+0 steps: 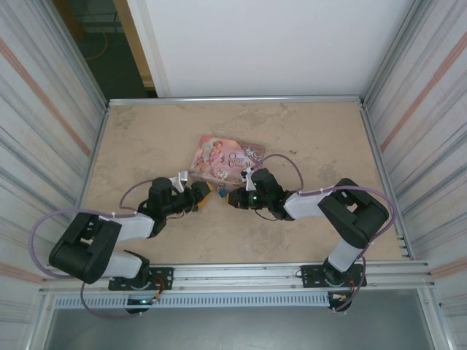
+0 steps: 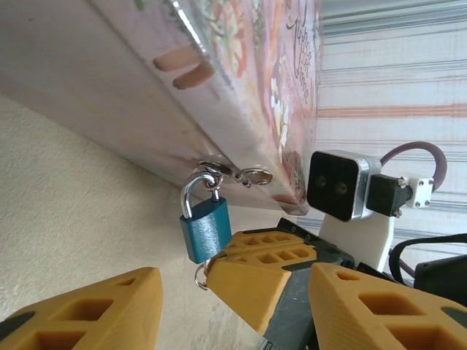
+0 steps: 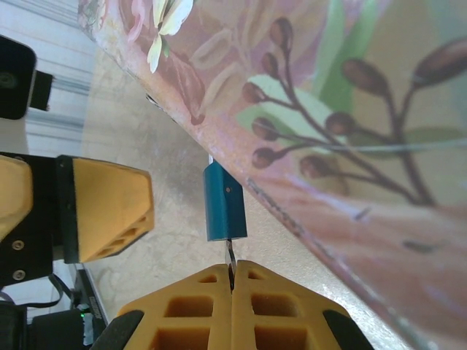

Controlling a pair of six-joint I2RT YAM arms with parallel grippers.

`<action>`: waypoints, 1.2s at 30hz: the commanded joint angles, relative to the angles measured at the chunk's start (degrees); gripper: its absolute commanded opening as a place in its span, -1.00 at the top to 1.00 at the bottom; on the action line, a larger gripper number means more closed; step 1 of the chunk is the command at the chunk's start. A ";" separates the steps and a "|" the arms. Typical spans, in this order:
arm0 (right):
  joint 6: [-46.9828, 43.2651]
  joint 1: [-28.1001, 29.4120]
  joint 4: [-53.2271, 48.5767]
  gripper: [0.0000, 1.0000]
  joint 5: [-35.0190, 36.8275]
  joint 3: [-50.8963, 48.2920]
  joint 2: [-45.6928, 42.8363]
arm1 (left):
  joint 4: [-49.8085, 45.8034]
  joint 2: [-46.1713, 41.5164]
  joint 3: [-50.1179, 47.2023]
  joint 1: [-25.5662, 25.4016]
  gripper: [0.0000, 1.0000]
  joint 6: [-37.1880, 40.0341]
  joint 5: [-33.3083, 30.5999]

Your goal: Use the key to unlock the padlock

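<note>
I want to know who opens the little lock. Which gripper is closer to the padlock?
Right. The right gripper is shut on the key just under the padlock, the key reaching its underside. The left gripper is open, a little off to the side, not touching it.

From above I see a pink illustrated rectangular tin [image 1: 222,158] lying flat near the middle of the beige speckled tabletop [image 1: 146,131]. My left gripper [image 1: 207,191] and right gripper [image 1: 230,195] face each other at its near edge, tips close together. A small teal padlock sits between them.
</note>
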 commanded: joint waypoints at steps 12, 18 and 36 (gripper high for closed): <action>2.39 -0.41 -0.77 1.00 -1.97 2.37 -1.18 | 9.11 7.42 1.38 -0.26 -0.07 -4.04 2.73; 2.73 -0.36 -1.12 1.00 -2.37 2.78 -1.22 | 11.21 10.27 2.63 -1.39 -0.06 -5.00 2.56; 4.30 -0.23 -0.80 1.00 -2.63 2.73 -1.92 | 23.07 21.85 5.73 -4.30 0.14 -9.61 2.30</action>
